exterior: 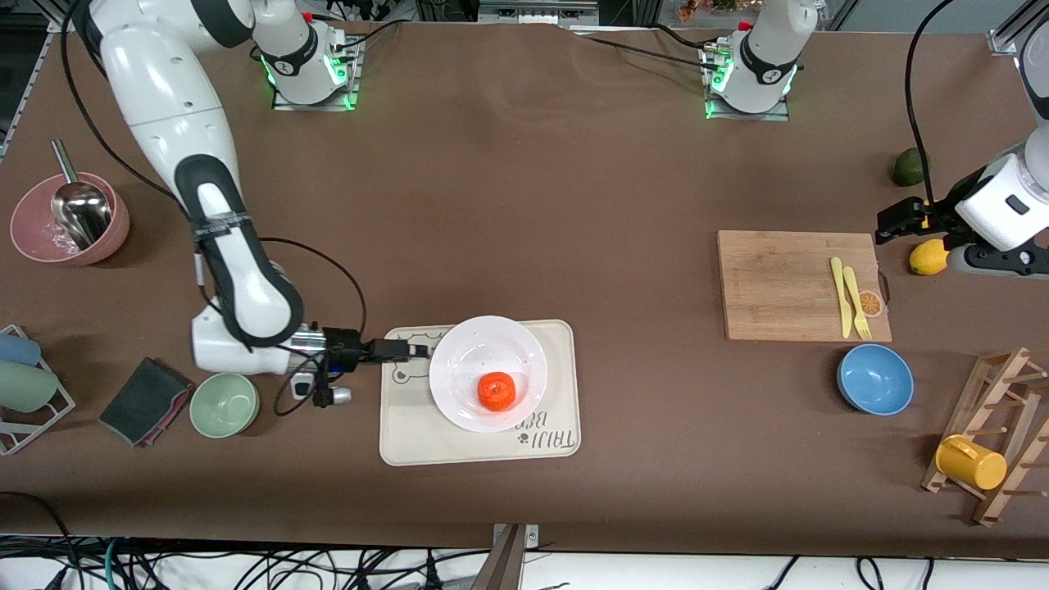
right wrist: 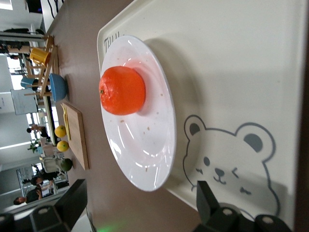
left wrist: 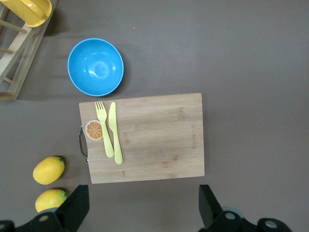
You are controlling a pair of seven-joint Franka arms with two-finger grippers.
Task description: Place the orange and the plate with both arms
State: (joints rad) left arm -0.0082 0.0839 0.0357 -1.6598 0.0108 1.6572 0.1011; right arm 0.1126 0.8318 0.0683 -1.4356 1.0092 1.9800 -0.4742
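Note:
The orange [exterior: 497, 391] sits in the white plate [exterior: 459, 360], which rests on the cream bear tray [exterior: 410, 426]. My right gripper [exterior: 412, 351] is open and low over the tray, beside the plate's rim toward the right arm's end of the table, not touching it. In the right wrist view the orange [right wrist: 122, 90] and plate [right wrist: 145, 150] lie just ahead of the open right gripper [right wrist: 140, 195]. My left gripper [exterior: 897, 223] is open and empty, up over the table beside the cutting board; it also shows in the left wrist view [left wrist: 143, 199].
A wooden cutting board [exterior: 778, 283] holds a yellow knife and fork [exterior: 848, 299]. Around it are a blue bowl [exterior: 875, 378], a lemon [exterior: 928, 256], an avocado [exterior: 910, 166] and a rack with a yellow mug [exterior: 971, 461]. A green bowl [exterior: 224, 404], dark cloth [exterior: 146, 400] and pink bowl [exterior: 70, 220] lie near the right arm.

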